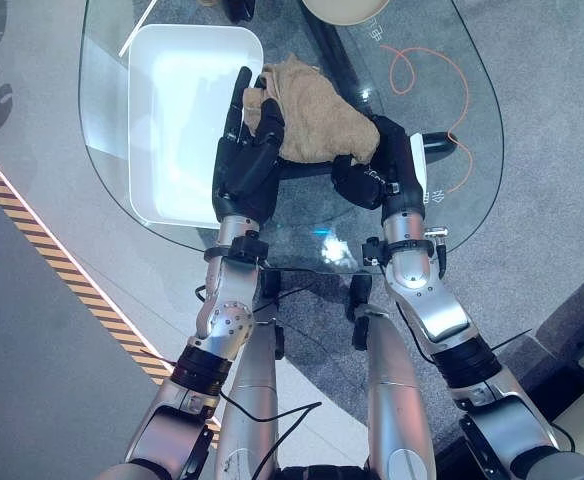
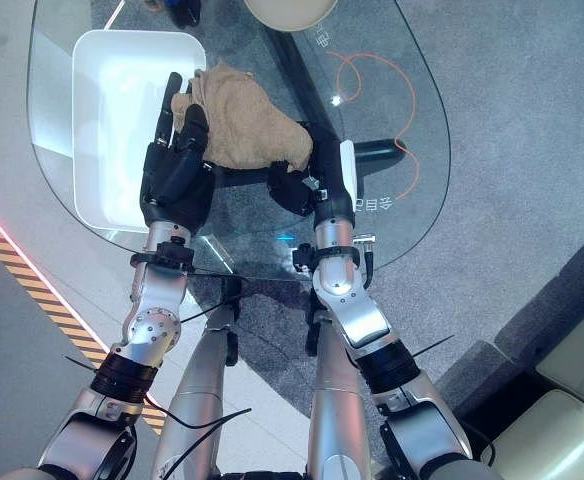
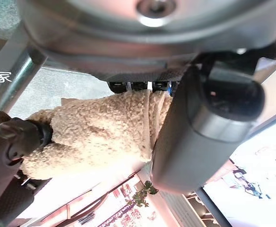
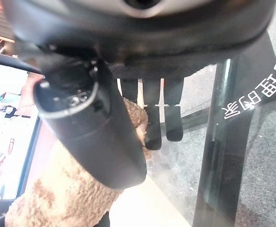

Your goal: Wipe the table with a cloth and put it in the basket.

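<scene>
Cloth (image 1: 317, 120) beside basket (image 1: 162, 190) rim — left robot hand (image 1: 244, 165) is open at its edge, right robot hand (image 1: 377, 165) grips it.

I stand in what looks like a showroom or lobby-style indoor space rather than a home kitchen: before me a rounded glass tabletop (image 1: 442, 150) with printed characters on it, on a dark metal frame, over grey speckled carpet (image 1: 42, 330). A yellow-and-black hazard strip (image 1: 62, 270) edged with a lit line crosses the floor, and cream upholstered seating (image 2: 562, 430) sits at the corner.
</scene>
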{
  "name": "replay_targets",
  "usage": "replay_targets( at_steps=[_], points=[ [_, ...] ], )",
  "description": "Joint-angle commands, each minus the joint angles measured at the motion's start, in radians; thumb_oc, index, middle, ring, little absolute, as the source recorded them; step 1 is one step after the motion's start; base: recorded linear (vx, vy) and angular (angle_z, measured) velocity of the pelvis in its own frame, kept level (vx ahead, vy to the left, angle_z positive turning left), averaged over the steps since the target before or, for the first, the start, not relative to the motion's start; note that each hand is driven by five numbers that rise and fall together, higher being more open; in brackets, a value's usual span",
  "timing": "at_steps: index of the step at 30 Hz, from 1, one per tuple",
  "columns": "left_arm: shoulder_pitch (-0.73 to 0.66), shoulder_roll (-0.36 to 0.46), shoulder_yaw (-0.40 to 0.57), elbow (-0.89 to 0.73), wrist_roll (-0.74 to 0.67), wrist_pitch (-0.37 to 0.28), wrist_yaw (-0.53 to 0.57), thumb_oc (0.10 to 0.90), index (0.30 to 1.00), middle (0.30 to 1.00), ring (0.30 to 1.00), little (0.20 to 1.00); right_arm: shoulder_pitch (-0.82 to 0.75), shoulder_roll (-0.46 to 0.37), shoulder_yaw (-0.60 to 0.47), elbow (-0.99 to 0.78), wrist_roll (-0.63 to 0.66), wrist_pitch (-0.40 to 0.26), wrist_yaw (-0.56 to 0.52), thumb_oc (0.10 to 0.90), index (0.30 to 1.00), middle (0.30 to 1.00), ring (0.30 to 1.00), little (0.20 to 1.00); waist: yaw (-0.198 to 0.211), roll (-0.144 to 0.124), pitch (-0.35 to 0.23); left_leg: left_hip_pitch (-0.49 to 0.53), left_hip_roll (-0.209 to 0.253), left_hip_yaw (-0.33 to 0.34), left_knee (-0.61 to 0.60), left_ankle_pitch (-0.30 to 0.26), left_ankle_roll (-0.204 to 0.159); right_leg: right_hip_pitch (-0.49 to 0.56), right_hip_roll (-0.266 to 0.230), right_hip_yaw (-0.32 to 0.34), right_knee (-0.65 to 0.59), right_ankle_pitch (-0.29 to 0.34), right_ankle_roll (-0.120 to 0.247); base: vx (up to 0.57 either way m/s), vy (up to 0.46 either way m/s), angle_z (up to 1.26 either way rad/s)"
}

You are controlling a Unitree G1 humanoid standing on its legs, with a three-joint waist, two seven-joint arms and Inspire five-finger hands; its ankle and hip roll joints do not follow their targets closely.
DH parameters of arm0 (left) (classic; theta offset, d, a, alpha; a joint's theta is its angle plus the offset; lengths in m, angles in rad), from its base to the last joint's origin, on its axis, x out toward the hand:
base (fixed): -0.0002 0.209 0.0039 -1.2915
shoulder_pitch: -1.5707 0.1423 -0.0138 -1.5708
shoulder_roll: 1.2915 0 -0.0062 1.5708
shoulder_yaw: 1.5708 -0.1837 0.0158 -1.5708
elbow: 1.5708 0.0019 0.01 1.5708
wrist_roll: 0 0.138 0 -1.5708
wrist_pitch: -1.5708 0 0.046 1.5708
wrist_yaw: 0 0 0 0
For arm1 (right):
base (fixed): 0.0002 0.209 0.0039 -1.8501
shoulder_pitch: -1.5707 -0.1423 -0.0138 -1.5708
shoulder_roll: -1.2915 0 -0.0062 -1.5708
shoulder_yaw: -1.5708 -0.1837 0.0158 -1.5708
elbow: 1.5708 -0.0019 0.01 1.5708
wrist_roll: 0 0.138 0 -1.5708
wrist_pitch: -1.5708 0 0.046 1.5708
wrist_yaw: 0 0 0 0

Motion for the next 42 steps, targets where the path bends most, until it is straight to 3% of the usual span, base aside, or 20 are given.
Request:
replay_targets(
  at_steps=[1, 17, 18, 20, 42],
  points=[
    [-0.115, -0.016, -0.037, -0.164, 0.048, -0.005, -0.112, 0.800, 0.900, 0.900, 0.900, 0.900, -0.153, 0.048, 0.023, -0.197, -0.036, -0.098, 0.018, 0.100, 0.300, 0.300, 0.300, 0.200, 0.018, -0.006, -0.029, 0.038, -0.052, 0.079, 0.022, -0.056, 0.100, 0.048, 0.085, 0.037, -0.076, 0.065, -0.010, 0.00, 0.000, 0.00],
    [-0.122, -0.016, -0.046, -0.155, 0.042, 0.031, -0.106, 0.800, 0.900, 0.900, 0.900, 0.900, -0.168, 0.054, 0.024, -0.200, -0.039, -0.107, 0.018, 0.100, 0.300, 0.300, 0.300, 0.200, 0.018, -0.006, -0.029, 0.037, -0.055, 0.079, 0.022, -0.057, 0.102, 0.045, 0.086, 0.038, -0.078, 0.069, -0.009, 0.00, 0.000, 0.00],
    [-0.121, -0.018, -0.047, -0.154, 0.045, 0.029, -0.111, 0.734, 0.844, 0.844, 0.844, 0.834, -0.167, 0.054, 0.023, -0.201, -0.040, -0.105, 0.018, 0.100, 0.300, 0.300, 0.300, 0.200, 0.018, -0.006, -0.029, 0.037, -0.055, 0.079, 0.021, -0.057, 0.103, 0.045, 0.086, 0.038, -0.078, 0.069, -0.009, 0.00, 0.000, 0.00],
    [-0.121, -0.020, -0.048, -0.157, 0.049, 0.028, -0.115, 0.100, 0.300, 0.300, 0.300, 0.200, -0.167, 0.054, 0.022, -0.200, -0.039, -0.109, 0.018, 0.100, 0.300, 0.300, 0.300, 0.200, 0.017, -0.006, -0.029, 0.037, -0.054, 0.080, 0.021, -0.057, 0.102, 0.045, 0.086, 0.038, -0.078, 0.069, -0.009, 0.00, 0.000, 0.00],
    [-0.128, -0.021, -0.053, -0.145, 0.040, 0.036, -0.127, 0.100, 0.300, 0.300, 0.300, 0.200, -0.176, 0.051, 0.020, -0.198, -0.038, -0.124, 0.006, 0.100, 0.300, 0.300, 0.300, 0.200, 0.016, -0.009, -0.029, 0.040, -0.055, 0.082, 0.015, -0.055, 0.103, 0.047, 0.088, 0.038, -0.086, 0.071, -0.009, 0.00, 0.000, 0.00]
  ],
)
